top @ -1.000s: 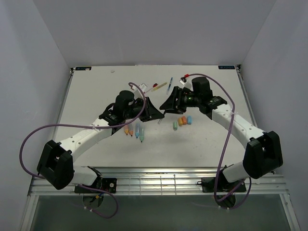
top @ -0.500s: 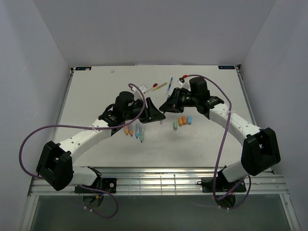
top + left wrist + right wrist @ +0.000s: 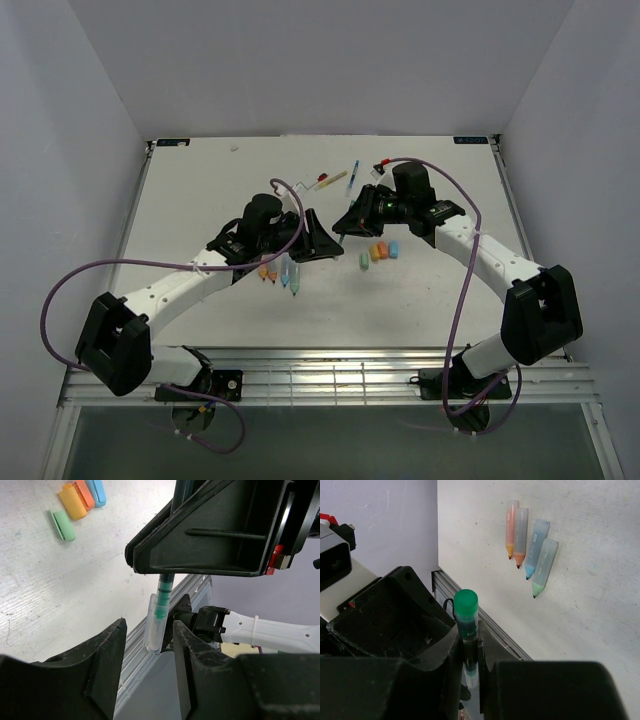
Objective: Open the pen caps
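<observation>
A thin dark-green pen (image 3: 466, 615) hangs in the air between the two arms, and my right gripper (image 3: 469, 642) is shut on its barrel. A clear sleeve (image 3: 154, 627) covers the pen's other end. My left gripper (image 3: 148, 625) stands open around that sleeve, with a gap on both sides. In the top view the left gripper (image 3: 325, 240) and right gripper (image 3: 347, 222) meet mid-table. Loose pen caps lie on the table: green (image 3: 62, 525), two orange (image 3: 72, 502) and blue (image 3: 96, 491). They also show in the top view near the green cap (image 3: 364, 260).
Several uncapped thick translucent pens, from orange (image 3: 511, 527) to pale green (image 3: 544, 565), lie in a row under my left arm near one barrel (image 3: 285, 272). Thin stick pens (image 3: 352, 175) and a red-tipped one (image 3: 322, 178) lie at the back. The table's near rail (image 3: 485, 625) runs below the grippers.
My left gripper's jaws have spread apart off the pen's clear end. My right gripper's jaws have shut on the pen's barrel. Both arms have barely shifted.
</observation>
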Robot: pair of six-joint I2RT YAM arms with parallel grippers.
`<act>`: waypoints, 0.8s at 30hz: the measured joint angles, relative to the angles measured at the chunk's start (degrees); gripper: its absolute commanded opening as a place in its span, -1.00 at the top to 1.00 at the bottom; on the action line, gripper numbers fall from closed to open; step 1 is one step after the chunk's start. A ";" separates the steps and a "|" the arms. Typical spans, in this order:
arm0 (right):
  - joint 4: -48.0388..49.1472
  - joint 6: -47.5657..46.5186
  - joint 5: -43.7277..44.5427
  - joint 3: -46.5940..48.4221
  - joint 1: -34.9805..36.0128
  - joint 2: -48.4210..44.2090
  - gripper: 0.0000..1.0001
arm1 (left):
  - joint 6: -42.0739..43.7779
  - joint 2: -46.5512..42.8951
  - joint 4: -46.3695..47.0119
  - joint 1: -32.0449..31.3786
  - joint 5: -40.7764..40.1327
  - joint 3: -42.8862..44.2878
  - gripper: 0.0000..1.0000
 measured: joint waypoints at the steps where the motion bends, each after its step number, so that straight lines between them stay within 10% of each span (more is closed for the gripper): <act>1: -0.13 0.00 0.02 0.00 0.02 0.00 0.85 | 0.00 0.11 0.02 -0.15 0.00 0.02 -0.04; 24: -0.98 -0.59 -0.33 0.28 0.20 0.48 0.85 | 0.50 1.99 1.29 -0.83 3.08 0.44 0.79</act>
